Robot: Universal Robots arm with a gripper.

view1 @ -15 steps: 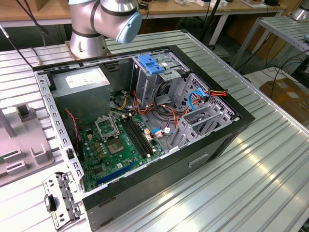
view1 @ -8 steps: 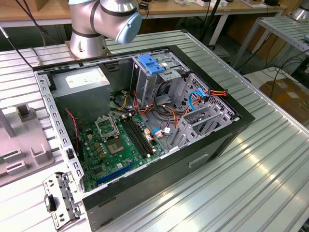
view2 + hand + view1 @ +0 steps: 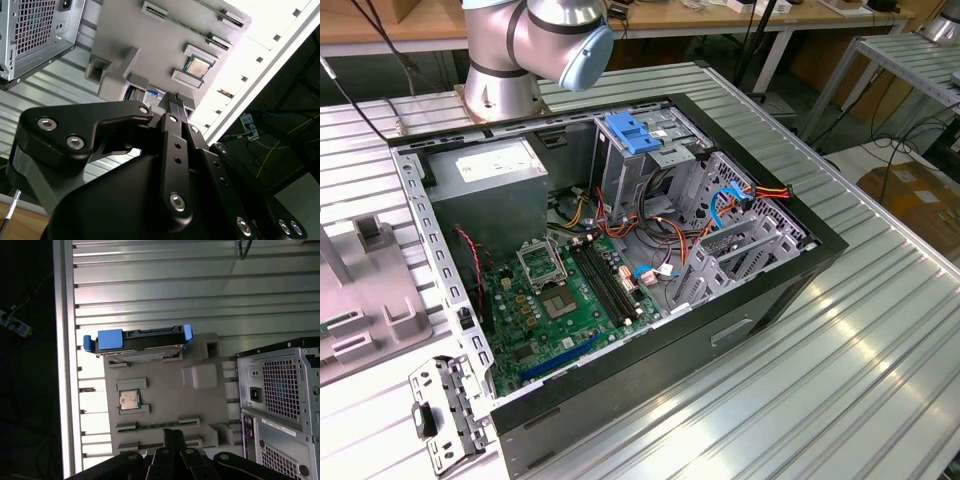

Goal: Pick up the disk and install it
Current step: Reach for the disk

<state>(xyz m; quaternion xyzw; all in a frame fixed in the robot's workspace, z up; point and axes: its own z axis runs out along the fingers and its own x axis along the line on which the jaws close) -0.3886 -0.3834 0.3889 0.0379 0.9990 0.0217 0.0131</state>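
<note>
- The gripper [image 3: 173, 102] hangs above the grey fixture tray [image 3: 160, 385], fingers pressed together, empty.
- The disk [image 3: 140, 339] lies at the tray's end; grasp it squarely, clear of its blue rails.

Disk [image 3: 140, 342] at one end of the tray [image 3: 165, 390], chip [image 3: 129, 400] on the tray, computer case [image 3: 280, 390] just beside the tray, all on a table [image 3: 150, 290]
</note>
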